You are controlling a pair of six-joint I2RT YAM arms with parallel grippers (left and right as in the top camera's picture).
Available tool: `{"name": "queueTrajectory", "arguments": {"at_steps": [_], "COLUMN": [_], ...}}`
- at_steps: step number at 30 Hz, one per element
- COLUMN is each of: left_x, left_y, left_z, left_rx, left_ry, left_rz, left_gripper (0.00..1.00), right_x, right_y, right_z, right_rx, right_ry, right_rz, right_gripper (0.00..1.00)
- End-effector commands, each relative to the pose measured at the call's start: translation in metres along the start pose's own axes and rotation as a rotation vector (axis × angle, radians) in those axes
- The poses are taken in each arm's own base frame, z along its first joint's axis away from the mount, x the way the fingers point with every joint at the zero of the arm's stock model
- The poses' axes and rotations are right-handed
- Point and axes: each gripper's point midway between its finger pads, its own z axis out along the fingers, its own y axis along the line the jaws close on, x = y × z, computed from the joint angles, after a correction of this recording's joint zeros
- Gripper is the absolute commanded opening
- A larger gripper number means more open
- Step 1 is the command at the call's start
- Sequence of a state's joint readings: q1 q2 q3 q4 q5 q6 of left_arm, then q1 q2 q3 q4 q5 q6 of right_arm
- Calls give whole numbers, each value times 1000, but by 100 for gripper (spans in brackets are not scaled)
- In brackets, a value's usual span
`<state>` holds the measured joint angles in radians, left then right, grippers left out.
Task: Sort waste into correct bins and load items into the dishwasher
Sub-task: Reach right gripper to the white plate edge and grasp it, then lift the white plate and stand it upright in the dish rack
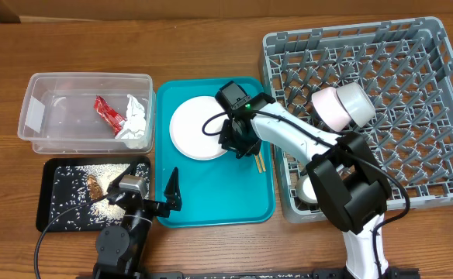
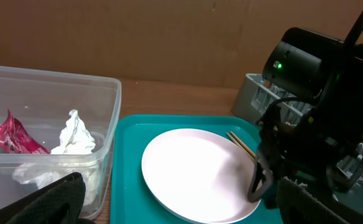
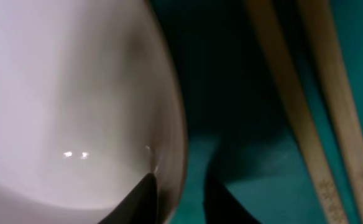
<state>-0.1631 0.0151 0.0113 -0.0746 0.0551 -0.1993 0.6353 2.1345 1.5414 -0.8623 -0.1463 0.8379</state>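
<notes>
- Over on the teal tray [image 1: 219,194], mid-tabletop [image 1: 211,39], the white plate [image 1: 195,128] lies flat, with a pair of chopsticks [image 1: 257,163] just off its right edge.
- Right arm is stretched across from the rack side, its head down at the plate's right rim.
- Up close from the right wrist, the right fingers [image 3: 141,200] straddle that rim: one tip over the white face, the other out over the teal, only a slim gap between them. Pinching or merely bracketing the rim? Cannot tell from here.
- Chopsticks run side by side right next to that spot, untouched.
- Left fingers [image 2: 51,200] are spread wide and carrying nothing, raised at the near edge of the teal tray, looking across at the plate.
- Left of the tray, a clear bin [image 1: 36,116] holds a red wrapper [image 1: 108,112] and a crumpled white tissue [image 1: 137,116].
- Below it, a black tray [image 1: 52,217] is scattered with rice grains and a brown scrap [image 1: 95,186].
- Far right, the grey rack [image 1: 413,116] carries a pink and white cup [image 1: 339,105] lying on its side, plus a white bowl [image 1: 308,190] at the near left corner, partly behind the arm.
</notes>
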Motion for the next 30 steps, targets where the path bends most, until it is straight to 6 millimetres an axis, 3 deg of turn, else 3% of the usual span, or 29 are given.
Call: {"name": "queueTrajectory", "arguments": {"at_steps": [1,2,8,12,16,17,18,20,22,24,26,30], "left_x": [0,0,0,0,0,0,0,0,0,0,0,0], "left_y": [3,3,3,3,3,3,3,3,3,3,3,3], "left_z": [0,0,0,0,0,0,0,0,0,0,0,0], "left_rx": [-15,-15,-15,-15,-15,-15,-15,-15,-15,-15,-15,-15], "left_ry": [-7,-7,-7,-7,-7,-7,-7,-7,-7,-7,-7,-7], "left_rz": [20,20,20,20,20,20,20,20,20,20,20,20], "left_gripper": [100,100,100,100,100,100,100,100,100,100,100,100], "right_x": [3,2,-5,-26,-53,-59,-70,-79,-88,-93,-96,-103], "right_y": [1,1,-22,-27,-18,-21,-28,-40,-63,-85,-125,-156], "right_z": [4,4,-3,-37,-106,-127,-161,-201,-256,-296,-346,-356], "right_rx": [-12,-11,73,70,32,42,65,96,160,225,371,527], "right_ry": [21,20,-11,-105,-293,-360,-472,-604,-786,-925,-1101,-1136], "right_rz": [36,37,98,56,-106,-119,-103,-74,-16,42,146,187], "right_gripper": [10,4,4,4,4,4,4,4,4,4,4,4]}}
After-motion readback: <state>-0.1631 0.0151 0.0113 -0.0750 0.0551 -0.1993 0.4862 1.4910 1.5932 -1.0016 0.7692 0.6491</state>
